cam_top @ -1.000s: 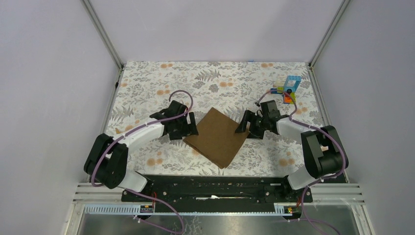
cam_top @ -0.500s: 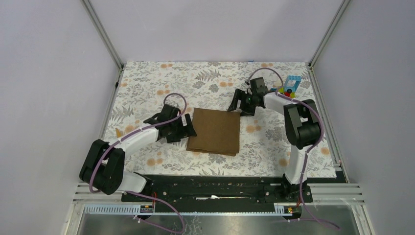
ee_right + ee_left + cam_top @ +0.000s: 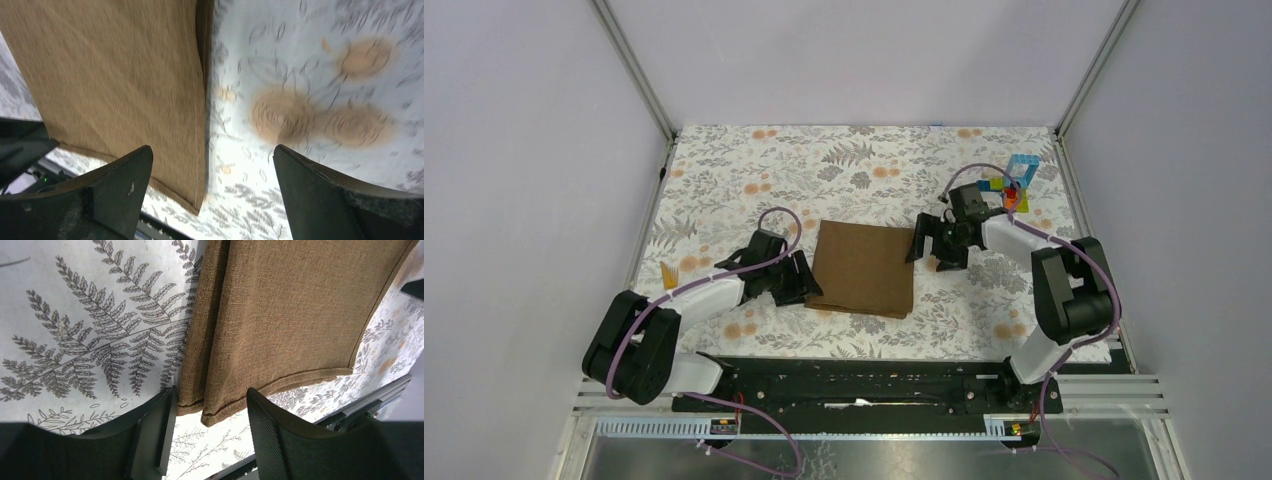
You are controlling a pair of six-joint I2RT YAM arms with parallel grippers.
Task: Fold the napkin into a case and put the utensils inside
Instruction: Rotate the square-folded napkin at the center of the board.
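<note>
Centrally, folded napkin [image 3: 864, 268] on floral cloth [image 3: 754, 170], pale walls [image 3: 864, 60]; left jaws open astride corner, right jaws wide, empty.

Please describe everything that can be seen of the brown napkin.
The napkin is plain brown woven cloth with hemmed edges, folded into a flat rectangle of at least two layers. It lies on the floral table cover, mid-table. Its near left corner sits between the fingers of the open left gripper; the open right gripper hovers at its right edge.
</note>
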